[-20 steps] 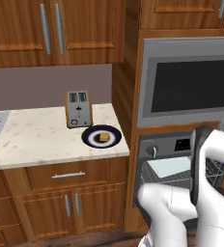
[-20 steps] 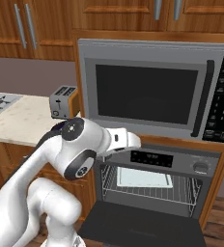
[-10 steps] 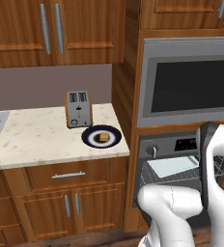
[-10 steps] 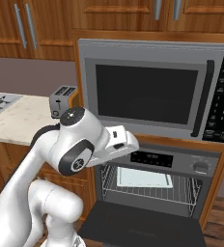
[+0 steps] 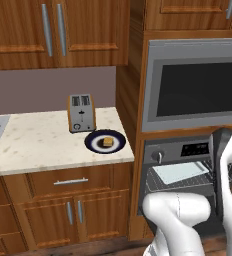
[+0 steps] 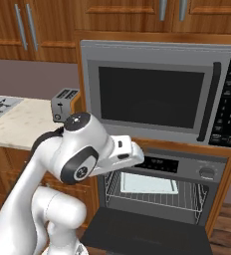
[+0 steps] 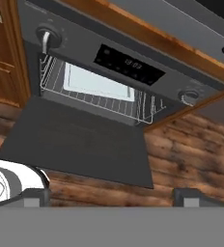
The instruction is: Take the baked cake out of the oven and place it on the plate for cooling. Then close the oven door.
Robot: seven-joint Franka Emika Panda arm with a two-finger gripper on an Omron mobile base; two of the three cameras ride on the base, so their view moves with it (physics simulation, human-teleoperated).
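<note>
**Cake plated, door left to shut**

The small tan-golden square cake [image 5: 107,142] sat on the navy-rimmed round plate [image 5: 95,145]. The 2-finger gripper [image 7: 111,197] gaped empty. It needed to get under the dark glass-fronted oven door [image 7: 80,144] and lift evenly.

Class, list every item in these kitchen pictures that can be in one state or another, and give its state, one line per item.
Oven door: open, lying flat.
Oven: open, pale tray on the wire rack inside.
Cake: on the plate.
Plate: on the counter, holding the cake.
Microwave: door closed.
Toaster: upright, slots empty.
Gripper: open, holding nothing.
</note>
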